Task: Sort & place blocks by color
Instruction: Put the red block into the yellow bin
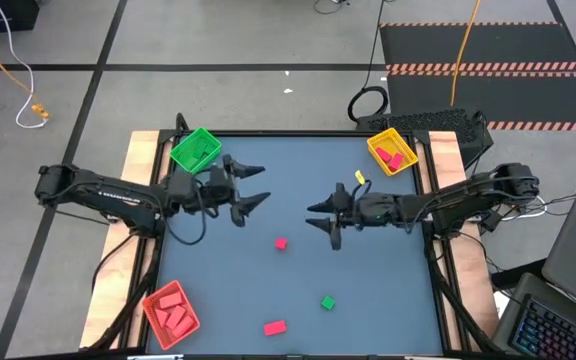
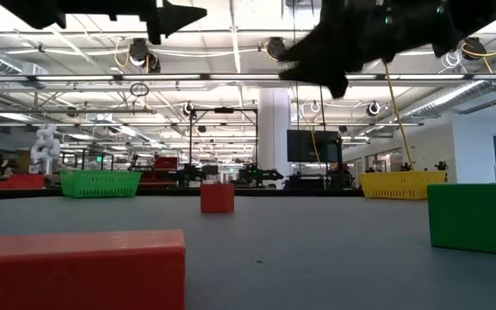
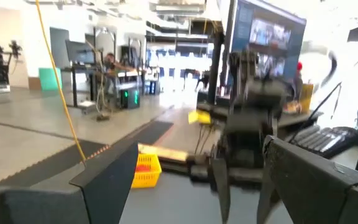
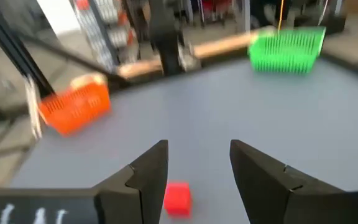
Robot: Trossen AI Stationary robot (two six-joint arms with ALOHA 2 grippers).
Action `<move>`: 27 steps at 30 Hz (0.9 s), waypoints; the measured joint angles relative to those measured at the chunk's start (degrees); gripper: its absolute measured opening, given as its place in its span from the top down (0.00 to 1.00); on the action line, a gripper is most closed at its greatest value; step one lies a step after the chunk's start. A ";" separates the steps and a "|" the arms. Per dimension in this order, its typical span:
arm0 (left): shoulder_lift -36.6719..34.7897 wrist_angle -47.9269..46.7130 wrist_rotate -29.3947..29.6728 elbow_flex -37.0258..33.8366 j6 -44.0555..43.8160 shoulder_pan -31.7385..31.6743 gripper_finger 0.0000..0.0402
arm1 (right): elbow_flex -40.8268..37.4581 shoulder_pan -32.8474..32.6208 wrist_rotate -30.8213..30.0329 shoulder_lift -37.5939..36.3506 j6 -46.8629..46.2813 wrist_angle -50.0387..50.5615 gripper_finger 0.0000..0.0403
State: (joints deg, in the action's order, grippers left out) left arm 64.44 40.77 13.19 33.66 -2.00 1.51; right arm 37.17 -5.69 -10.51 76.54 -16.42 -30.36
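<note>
Three loose blocks lie flat on the blue-grey table: a red cube (image 1: 281, 243), a green cube (image 1: 327, 302) and a red bar (image 1: 274, 327) near the near edge. The low view shows the red bar (image 2: 76, 267) closest, then the red cube (image 2: 217, 196) and the green cube (image 2: 470, 217). My right gripper (image 1: 318, 222) hovers open above the table, just right of and beyond the red cube; in its wrist view the cube (image 4: 178, 198) sits below the spread fingers (image 4: 148, 174). My left gripper (image 1: 263, 185) is open and raised, beside the green tray (image 1: 196, 150).
The yellow tray (image 1: 392, 152) at the far right corner holds red pieces. The red tray (image 1: 171, 310) at the near left corner holds several red blocks. A small yellow tag is fixed to my right gripper. Both grippers face each other over mid-table.
</note>
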 joint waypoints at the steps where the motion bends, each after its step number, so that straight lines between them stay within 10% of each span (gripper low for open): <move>1: -0.81 0.05 0.01 -0.50 -0.02 -0.01 0.14 | 0.03 -0.02 0.05 1.60 0.03 0.24 0.58; 16: -3.54 -4.08 -0.07 -0.95 0.33 0.01 0.14 | 12.66 -1.75 0.26 27.60 -1.09 1.05 0.18; 27: -3.52 -4.16 -0.07 -0.95 0.18 0.02 0.14 | 16.16 -4.99 -1.58 35.10 -0.94 -3.01 0.18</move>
State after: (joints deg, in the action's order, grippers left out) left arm 60.93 36.62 13.13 32.71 -1.82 1.53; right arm 53.33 -10.68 -12.09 111.65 -17.36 -33.37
